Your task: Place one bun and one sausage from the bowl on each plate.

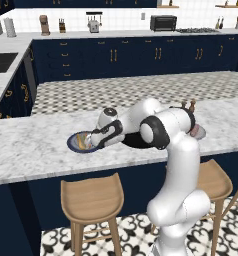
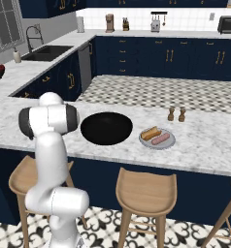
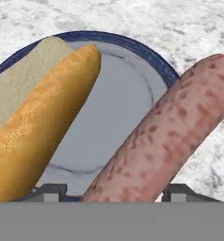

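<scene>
Hand view, one bun (image 3: 43, 117), one sausage (image 3: 170, 136)

Two plates (image 1: 73, 141) (image 2: 169, 143), one black bowl (image 2: 106, 128), two buns (image 3: 43, 117) (image 2: 150, 132), two sausages (image 3: 170, 136) (image 2: 160, 139), two shakers (image 2: 171, 114) (image 2: 182, 115)

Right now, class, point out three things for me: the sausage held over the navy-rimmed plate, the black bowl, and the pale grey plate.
sausage (image 3: 170, 136), hand view, middle of its speckled pink length.
black bowl (image 2: 106, 128), right base view, its dark inside.
pale grey plate (image 2: 169, 144), right base view, bare right rim.

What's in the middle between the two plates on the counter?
The black bowl, seen in the right base view, sits between the pale grey plate and the navy-rimmed plate.
</scene>
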Motion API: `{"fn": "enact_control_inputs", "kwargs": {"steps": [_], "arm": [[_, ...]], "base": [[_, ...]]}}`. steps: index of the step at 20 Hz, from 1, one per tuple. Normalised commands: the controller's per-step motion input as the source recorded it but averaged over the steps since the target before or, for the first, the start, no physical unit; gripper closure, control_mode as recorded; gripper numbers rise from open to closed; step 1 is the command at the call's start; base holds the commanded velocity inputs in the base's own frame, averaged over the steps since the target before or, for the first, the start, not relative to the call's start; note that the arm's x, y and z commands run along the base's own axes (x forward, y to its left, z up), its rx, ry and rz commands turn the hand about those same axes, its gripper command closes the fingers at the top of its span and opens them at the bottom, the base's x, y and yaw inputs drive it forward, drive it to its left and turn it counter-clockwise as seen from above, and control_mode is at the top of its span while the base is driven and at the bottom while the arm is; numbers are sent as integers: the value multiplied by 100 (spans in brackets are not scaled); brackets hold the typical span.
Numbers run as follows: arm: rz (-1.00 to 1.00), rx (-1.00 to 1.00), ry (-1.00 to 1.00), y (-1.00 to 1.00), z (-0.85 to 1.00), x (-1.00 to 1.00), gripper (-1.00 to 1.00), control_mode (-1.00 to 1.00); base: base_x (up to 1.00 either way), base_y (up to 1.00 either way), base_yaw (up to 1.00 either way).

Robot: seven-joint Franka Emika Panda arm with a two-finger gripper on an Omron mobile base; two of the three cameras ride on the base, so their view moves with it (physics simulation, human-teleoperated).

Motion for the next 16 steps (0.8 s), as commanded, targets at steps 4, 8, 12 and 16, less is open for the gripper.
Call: {"fn": "enact_control_inputs", "kwargs": {"steps": [4, 8, 12, 16], "arm": [[0, 0, 0, 12, -2, 18, -100, -100], [0, 0, -1, 2, 27, 10, -100, -100], [0, 1, -10, -4, 85, -21, -100, -100], [0, 8, -19, -41, 100, -97, -100, -100]], "base": [[0, 0, 0], [0, 0, 0], [0, 0, 0], [0, 0, 0]]}}
